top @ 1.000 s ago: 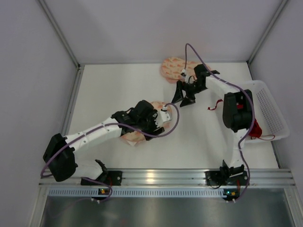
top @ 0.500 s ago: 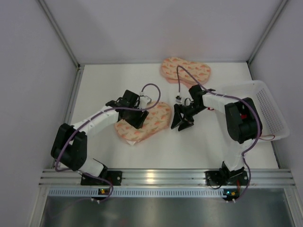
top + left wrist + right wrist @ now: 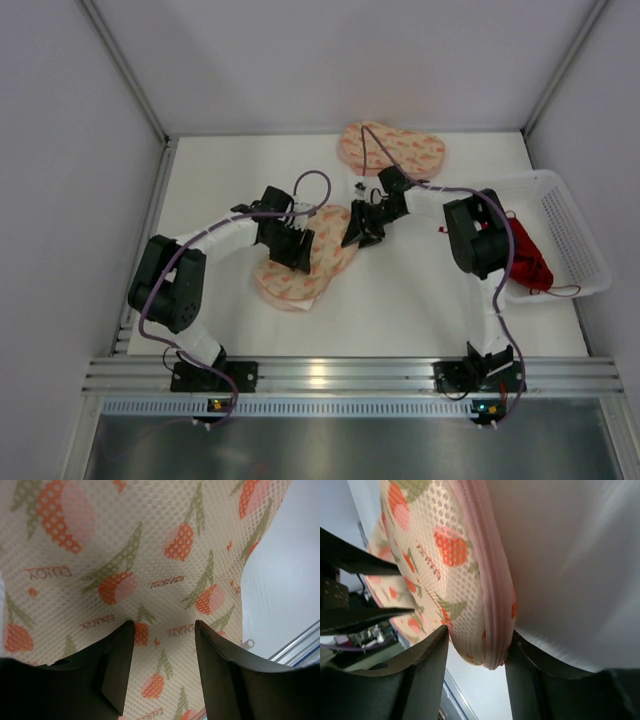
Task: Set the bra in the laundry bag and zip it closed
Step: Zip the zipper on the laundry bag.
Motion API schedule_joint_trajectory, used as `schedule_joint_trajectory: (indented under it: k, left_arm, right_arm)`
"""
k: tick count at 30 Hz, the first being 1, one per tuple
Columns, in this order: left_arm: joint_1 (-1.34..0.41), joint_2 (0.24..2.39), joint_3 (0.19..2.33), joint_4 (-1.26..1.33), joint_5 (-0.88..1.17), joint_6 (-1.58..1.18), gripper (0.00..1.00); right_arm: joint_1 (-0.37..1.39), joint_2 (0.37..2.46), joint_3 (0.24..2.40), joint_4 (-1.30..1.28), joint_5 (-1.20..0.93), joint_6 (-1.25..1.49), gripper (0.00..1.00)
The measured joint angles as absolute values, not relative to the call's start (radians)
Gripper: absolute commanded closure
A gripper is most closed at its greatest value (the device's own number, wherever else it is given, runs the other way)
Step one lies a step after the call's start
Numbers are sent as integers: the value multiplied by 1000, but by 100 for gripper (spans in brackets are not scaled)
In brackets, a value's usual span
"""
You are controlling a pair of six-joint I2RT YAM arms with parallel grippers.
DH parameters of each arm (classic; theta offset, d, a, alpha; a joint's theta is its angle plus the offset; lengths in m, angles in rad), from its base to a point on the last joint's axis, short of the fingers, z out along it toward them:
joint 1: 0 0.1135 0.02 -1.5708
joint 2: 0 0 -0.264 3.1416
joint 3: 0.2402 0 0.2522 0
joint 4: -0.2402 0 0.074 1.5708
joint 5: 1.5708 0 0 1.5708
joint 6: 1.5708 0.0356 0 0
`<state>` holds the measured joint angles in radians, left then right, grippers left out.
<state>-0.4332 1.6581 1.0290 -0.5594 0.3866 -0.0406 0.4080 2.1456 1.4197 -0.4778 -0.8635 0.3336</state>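
1. Top view: the right gripper (image 3: 356, 234) had swung from right of the laundry bag (image 3: 295, 287) onto its upper right edge. The left gripper (image 3: 292, 250) hung over the bag's middle. The bra (image 3: 525, 255) lay in the white basket (image 3: 578, 235) at right, well apart from both.
2. Left wrist view: the left gripper (image 3: 164, 629) stood part-open, with bag mesh (image 3: 150, 555) filling the frame behind it.
3. Right wrist view: the right gripper (image 3: 479, 634) had narrowed, with the bag's (image 3: 445, 550) pink rim between its open fingers.

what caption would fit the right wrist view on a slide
Right claw straddling the pink zip edge of the patterned mesh laundry bag
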Motion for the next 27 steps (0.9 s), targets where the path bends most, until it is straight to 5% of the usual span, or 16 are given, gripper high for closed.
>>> schedule_joint_trajectory:
  k: [2,6,13,22,27]
  left_arm:
    - [-430,1705,1070,-558,405,-61,44]
    - [-417,1774,1148,-539,435,-106,44]
    - [-385,1792,1187,-522,487,-153,34]
    - [-387,1538,1135,-522,465,-107,2]
    - [-387,1297,1076,-515,319,-35,2]
  right_arm:
    - [389,2155,1456,-451,-847,357,35]
    - [344,2152,1474,-398,-819,389,23]
    - [276,2057,1341,-373,-814,420,25]
    - [368,1958,1066,-188,-933,572,23]
    - [447,1955,1021,-3,-933,688,23]
